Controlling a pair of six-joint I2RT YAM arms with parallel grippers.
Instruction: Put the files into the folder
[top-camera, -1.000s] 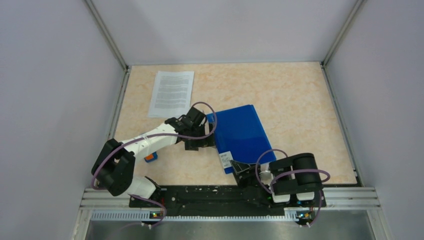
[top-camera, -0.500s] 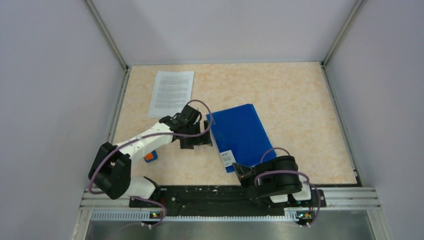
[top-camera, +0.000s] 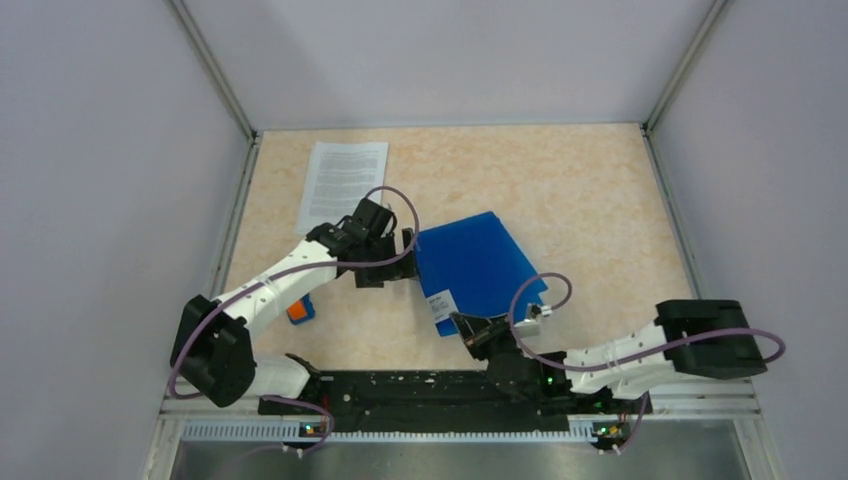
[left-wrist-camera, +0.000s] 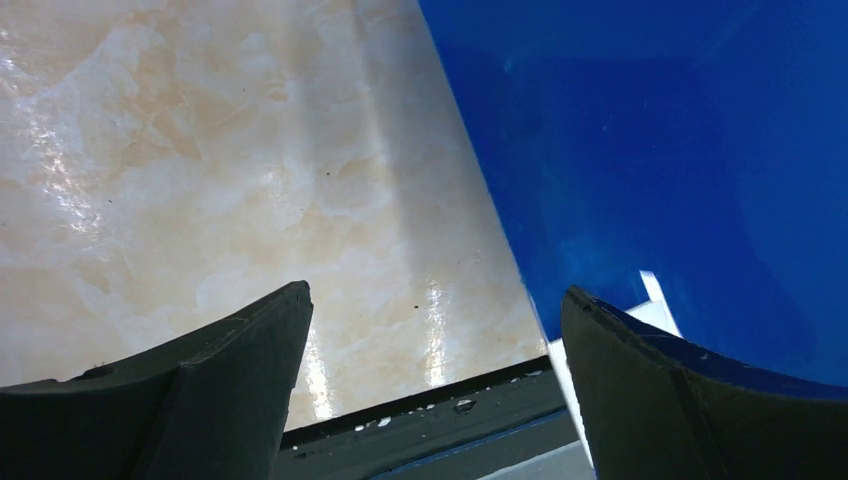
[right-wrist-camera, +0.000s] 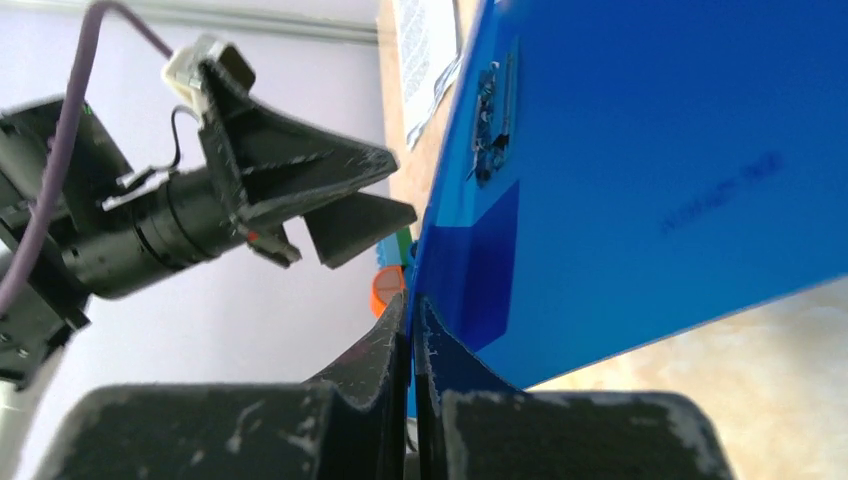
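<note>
The blue folder (top-camera: 478, 264) lies mid-table with its white label (top-camera: 438, 303) at the near left corner. My right gripper (top-camera: 470, 330) is shut on the folder's thin near edge; in the right wrist view the blue sheet (right-wrist-camera: 650, 180) runs up from between the jaws of the right gripper (right-wrist-camera: 412, 310). My left gripper (top-camera: 398, 260) stands open beside the folder's left edge, touching nothing. In its own view the left gripper (left-wrist-camera: 435, 320) frames bare table, with the folder (left-wrist-camera: 650, 150) to the right. The files (top-camera: 343, 186), a printed white sheet, lie flat at the far left.
A small orange-and-blue block (top-camera: 300, 311) sits under the left forearm, near the left edge. The black base rail (top-camera: 420, 385) runs along the near edge. Grey walls enclose the marbled table (top-camera: 600, 200) on three sides.
The right gripper has shut on the folder's near edge and the right arm has swung out to the right. The folder's near end has shifted left. The left gripper has drifted slightly up and left.
</note>
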